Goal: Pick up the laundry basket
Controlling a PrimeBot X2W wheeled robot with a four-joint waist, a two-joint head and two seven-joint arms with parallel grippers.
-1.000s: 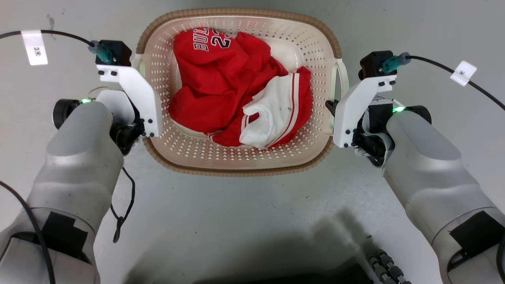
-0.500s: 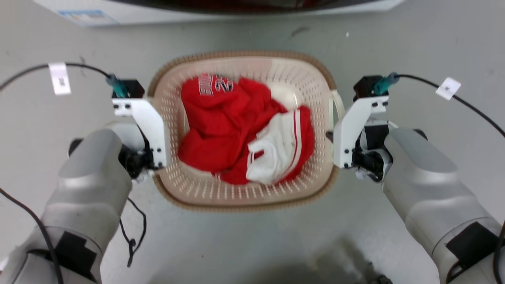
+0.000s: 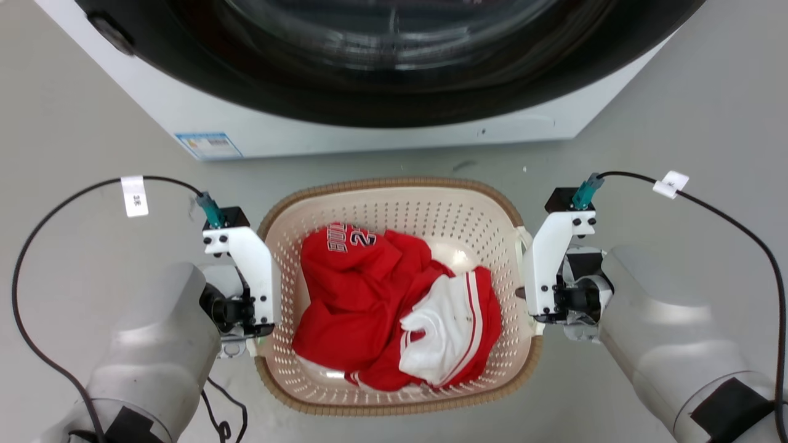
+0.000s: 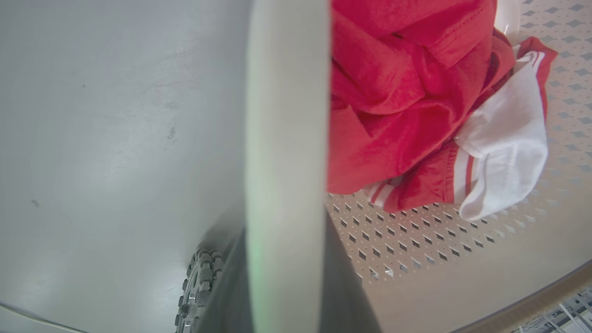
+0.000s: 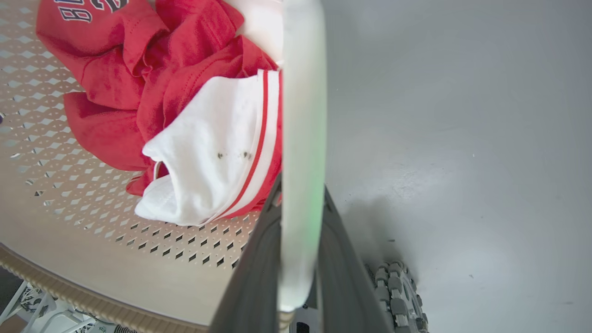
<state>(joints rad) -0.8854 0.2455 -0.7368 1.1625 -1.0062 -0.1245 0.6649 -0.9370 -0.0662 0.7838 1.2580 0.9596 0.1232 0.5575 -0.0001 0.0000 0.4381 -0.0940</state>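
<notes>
Just in front of the washing machine (image 3: 381, 132), the laundry basket (image 3: 394, 184) holding a red jersey (image 3: 357, 289) hangs between the left end effector (image 4: 284, 231) and the right end effector (image 5: 300, 199), each clamped on a white side handle, so grasping looks done and only raising it clear seems left.

The laundry basket (image 3: 431, 209) is cream, dotted with diamond perforations, under a brown woven-look rim. Inside it, a jersey (image 3: 354, 289) is red (dark lettering edged white) and a second garment (image 3: 446, 332) is white with red stripes. Behind the basket, the washing machine (image 3: 369, 132) is white with a black door ring; the floor (image 3: 74, 123) is grey.
</notes>
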